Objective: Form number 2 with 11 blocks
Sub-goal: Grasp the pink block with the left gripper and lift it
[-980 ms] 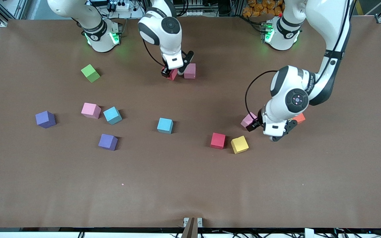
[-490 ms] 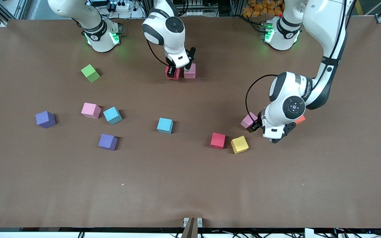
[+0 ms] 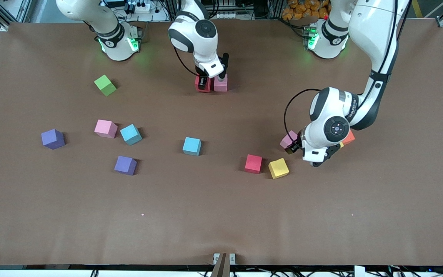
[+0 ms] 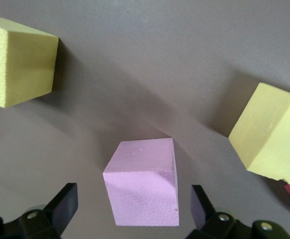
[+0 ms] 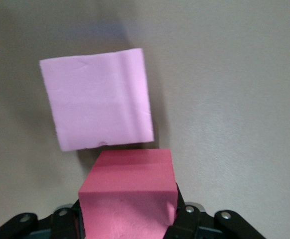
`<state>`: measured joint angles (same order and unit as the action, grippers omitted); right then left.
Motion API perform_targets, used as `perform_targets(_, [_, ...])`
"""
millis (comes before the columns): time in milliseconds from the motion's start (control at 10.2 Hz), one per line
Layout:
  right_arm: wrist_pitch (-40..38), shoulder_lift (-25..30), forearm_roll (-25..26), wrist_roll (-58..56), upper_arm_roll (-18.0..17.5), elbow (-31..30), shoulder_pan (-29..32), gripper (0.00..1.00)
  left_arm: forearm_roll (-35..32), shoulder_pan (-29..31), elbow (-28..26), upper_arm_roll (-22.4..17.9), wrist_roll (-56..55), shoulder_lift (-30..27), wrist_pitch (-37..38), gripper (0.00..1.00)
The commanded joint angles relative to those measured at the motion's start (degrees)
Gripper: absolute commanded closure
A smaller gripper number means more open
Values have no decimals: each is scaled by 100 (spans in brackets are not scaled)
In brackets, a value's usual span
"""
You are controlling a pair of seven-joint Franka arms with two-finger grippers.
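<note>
Step in hand: start of the number 2, judged as seating of the second block of one row. Right claw (image 5: 130, 215) clamped tight on a small matte red foam cube (image 5: 129, 191), low at the brown surface (image 3: 221, 215) close to the robot bases, just beside a small matte pink foam cube (image 3: 222, 84) resting there; contact between the two not discernible. Next move for this arm, as a judgement: square the red cube flush against the pink one, settle it flat, then release and lift straight up to avoid dragging either block. Left claw (image 4: 134, 201) spread to full width and empty, hanging over a second pink foam cube (image 4: 142, 181) toward the left arm's end of the surface, one finger on each side, nothing gripped. Two yellow foam cubes (image 4: 18, 59) nearby, apart from it. Next move here, as a judgement: descend, close on opposite faces, keep clear of the yellow neighbours. Remaining loose blocks scattered nearer the front camera, among them a teal-blue foam cube (image 3: 192, 146) and a purple foam cube (image 3: 125, 165); digit barely begun.
</note>
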<state>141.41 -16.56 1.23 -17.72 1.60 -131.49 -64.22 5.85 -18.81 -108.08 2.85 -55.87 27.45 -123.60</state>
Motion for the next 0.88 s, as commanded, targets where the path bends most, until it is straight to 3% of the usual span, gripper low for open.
perform_targets(0, [88,-110,18,-38,16,36,-82,74,110,-96,50,-74,-38,103,-50,0])
perform_targets(588, [150,-374,0,41,7,334,-73,74,118,-175,33,-65,-38,349,-313,0])
perform_targets(784, [141,-383,0,41,-2,352,-73,74,240,-210,33,-65,-38,375,-332,37])
